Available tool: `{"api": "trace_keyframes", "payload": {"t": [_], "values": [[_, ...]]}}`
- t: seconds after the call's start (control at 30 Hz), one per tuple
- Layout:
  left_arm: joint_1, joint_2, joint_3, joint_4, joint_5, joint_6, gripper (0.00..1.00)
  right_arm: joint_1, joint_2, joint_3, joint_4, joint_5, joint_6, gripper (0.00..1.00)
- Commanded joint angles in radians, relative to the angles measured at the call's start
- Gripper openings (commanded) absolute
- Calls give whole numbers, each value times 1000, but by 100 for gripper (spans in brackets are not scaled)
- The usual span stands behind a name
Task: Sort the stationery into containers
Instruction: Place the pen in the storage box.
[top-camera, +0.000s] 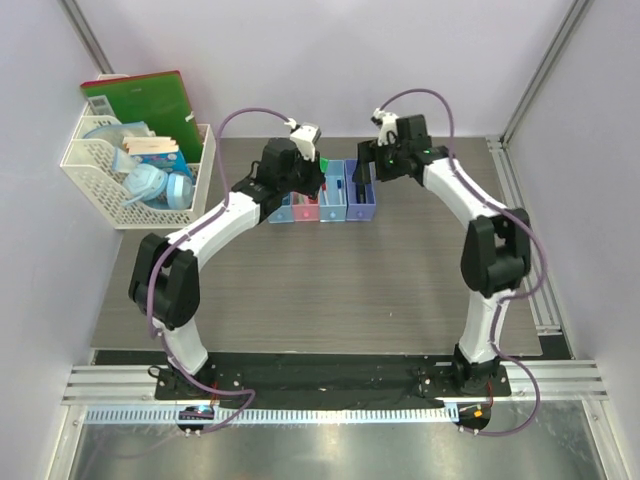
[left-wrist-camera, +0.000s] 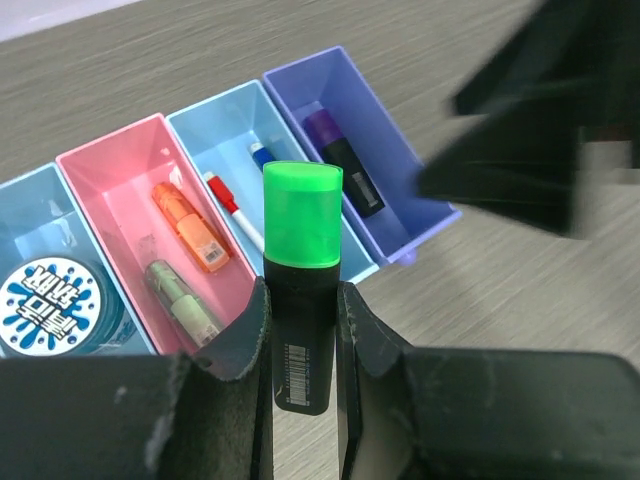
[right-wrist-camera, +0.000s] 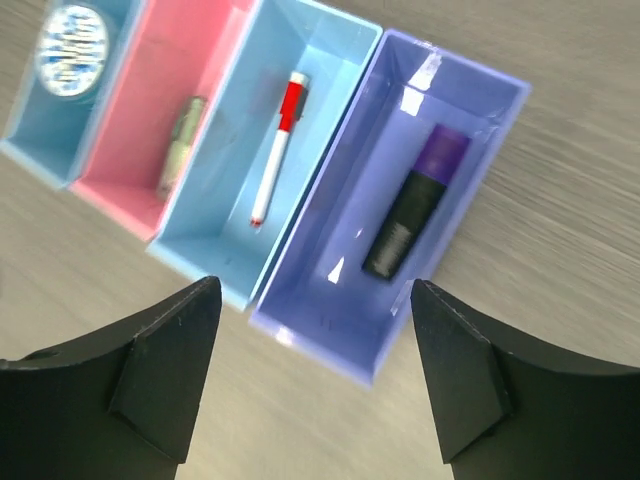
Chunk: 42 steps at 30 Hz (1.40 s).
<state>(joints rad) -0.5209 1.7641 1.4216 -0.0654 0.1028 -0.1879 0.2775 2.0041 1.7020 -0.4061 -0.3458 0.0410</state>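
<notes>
My left gripper (left-wrist-camera: 300, 296) is shut on the green-black highlighter (left-wrist-camera: 302, 215), held up above the containers (top-camera: 325, 203). The blue bin (left-wrist-camera: 22, 215) holds the tape roll (left-wrist-camera: 50, 305). In the pink bin (left-wrist-camera: 112, 160) lie an orange highlighter (left-wrist-camera: 192, 228) and a pale green pen (left-wrist-camera: 183, 302). Red-capped (left-wrist-camera: 230, 203) and blue-capped (left-wrist-camera: 262, 155) markers lie in the light blue bin. My right gripper (right-wrist-camera: 315, 295) hangs open and empty above the purple bin (right-wrist-camera: 330, 330), where the purple-black highlighter (right-wrist-camera: 415, 205) lies.
A white lattice basket (top-camera: 135, 165) with a green folder (top-camera: 150, 100) and other items stands at the back left of the table. Both arms arch over the table's far half and meet near the bins.
</notes>
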Motion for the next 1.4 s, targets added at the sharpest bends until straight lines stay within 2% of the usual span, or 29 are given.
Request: {"api": "trace_keyframes", "payload": {"t": [0.0,0.1,0.27,0.47,0.67,0.87,1.37], "values": [[7,-5,51,61,-75,-59,0,-49,-296,-65,-29,36,-105,84],[7,-11,10,128,-87,-87,0,-104,-398,-123,-46,74,-153,84],[7,40,42,159,-57,-153,0,-228,-632,-272,-45,93,-254,84],[7,147,91,212,70,-237,0,-296,-879,-503,-56,148,-311,86],[12,282,195,236,208,-320,0,-319,-1048,-648,-86,195,-342,89],[21,379,307,217,238,-346,0,-347,-1105,-731,-97,183,-329,89],[41,564,499,225,307,-430,0,-394,-1140,-768,-89,140,-306,88]]}}
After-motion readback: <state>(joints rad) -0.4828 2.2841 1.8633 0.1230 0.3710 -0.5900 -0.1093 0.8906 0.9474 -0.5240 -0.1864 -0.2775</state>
